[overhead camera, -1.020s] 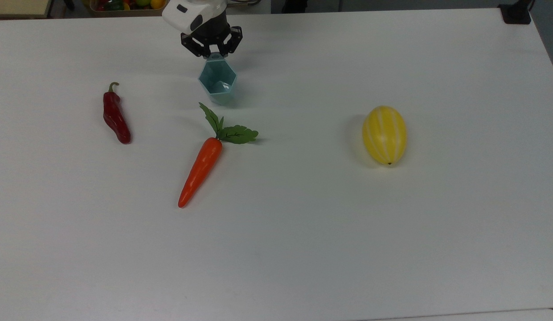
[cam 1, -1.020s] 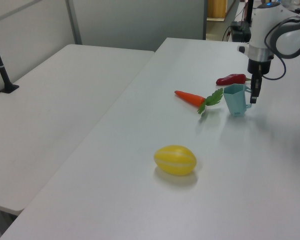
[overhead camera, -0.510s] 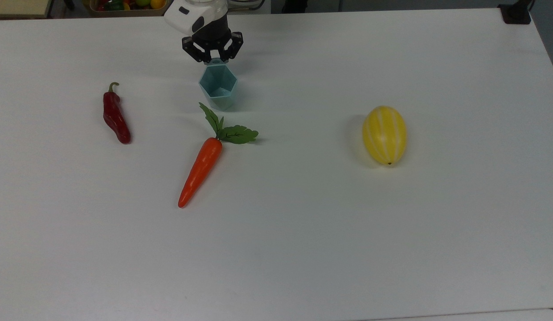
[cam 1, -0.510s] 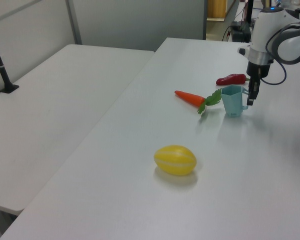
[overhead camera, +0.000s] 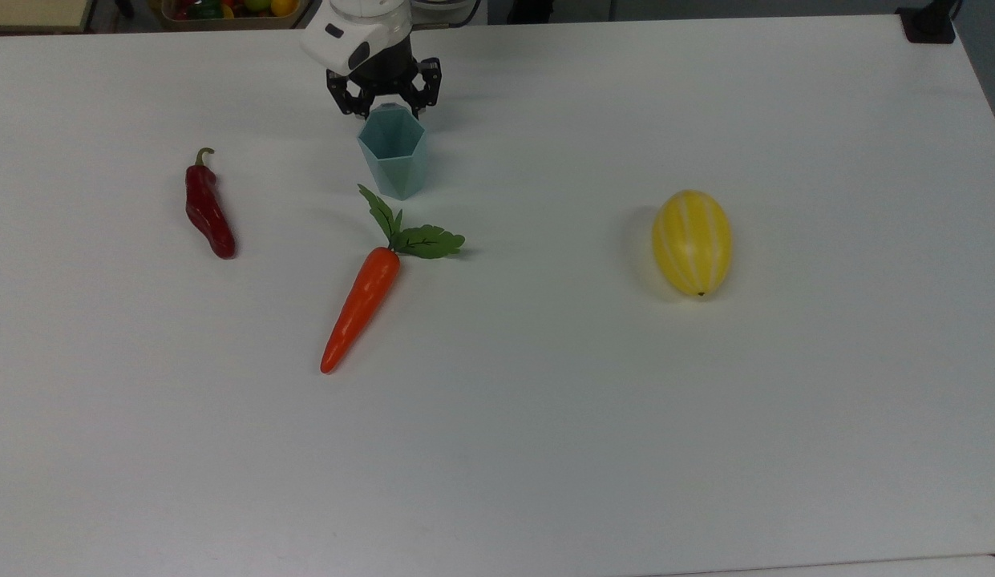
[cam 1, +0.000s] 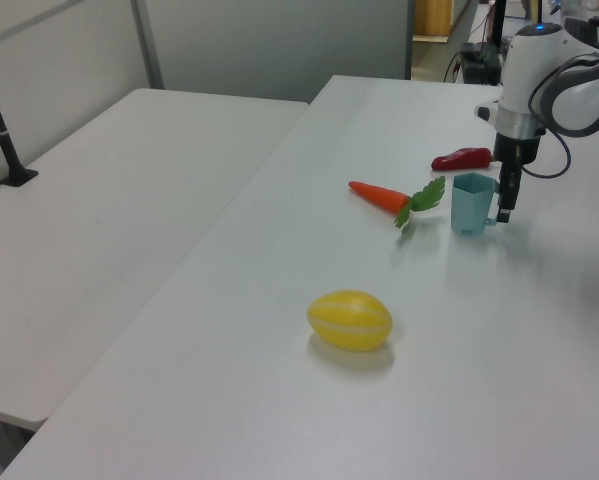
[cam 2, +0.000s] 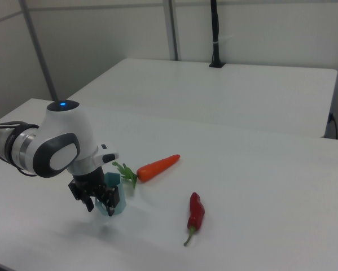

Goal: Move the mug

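Note:
The mug, a pale teal faceted cup, stands on the white table just above the carrot's leaves in the top view. It looks upright in the left view, mug. My gripper is at the mug's far rim, opening around the small tab there. In the left view the gripper hangs straight down at the mug's right side. The right view has the gripper in front of the mug, hiding most of it.
An orange carrot with green leaves lies just below the mug in the top view. A red chili lies to the top view's left, a yellow striped melon to its right. A second white table adjoins this one.
The mug has gone from leaning to upright. The gripper has come down slightly, staying at the rim tab.

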Controlling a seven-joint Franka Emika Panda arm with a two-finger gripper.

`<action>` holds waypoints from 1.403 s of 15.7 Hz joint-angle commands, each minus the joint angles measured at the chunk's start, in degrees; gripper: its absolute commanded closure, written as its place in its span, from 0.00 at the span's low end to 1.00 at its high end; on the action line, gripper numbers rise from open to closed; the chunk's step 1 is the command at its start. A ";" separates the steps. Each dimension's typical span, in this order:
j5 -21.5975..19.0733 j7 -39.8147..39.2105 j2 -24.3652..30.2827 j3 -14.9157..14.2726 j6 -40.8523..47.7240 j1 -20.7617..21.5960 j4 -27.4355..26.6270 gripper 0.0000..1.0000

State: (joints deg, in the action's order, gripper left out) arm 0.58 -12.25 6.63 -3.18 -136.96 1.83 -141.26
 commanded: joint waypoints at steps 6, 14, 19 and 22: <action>-0.93 2.67 1.45 -0.60 6.42 0.81 2.82 0.00; -0.84 10.84 0.93 -0.16 30.15 0.81 27.24 0.00; -1.02 11.63 0.40 0.11 40.44 2.21 38.67 0.00; -2.07 14.95 -0.22 0.11 44.49 2.48 42.99 0.00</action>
State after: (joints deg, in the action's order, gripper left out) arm 0.37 -1.30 8.02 -2.87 -97.00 3.63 -103.60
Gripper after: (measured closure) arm 0.000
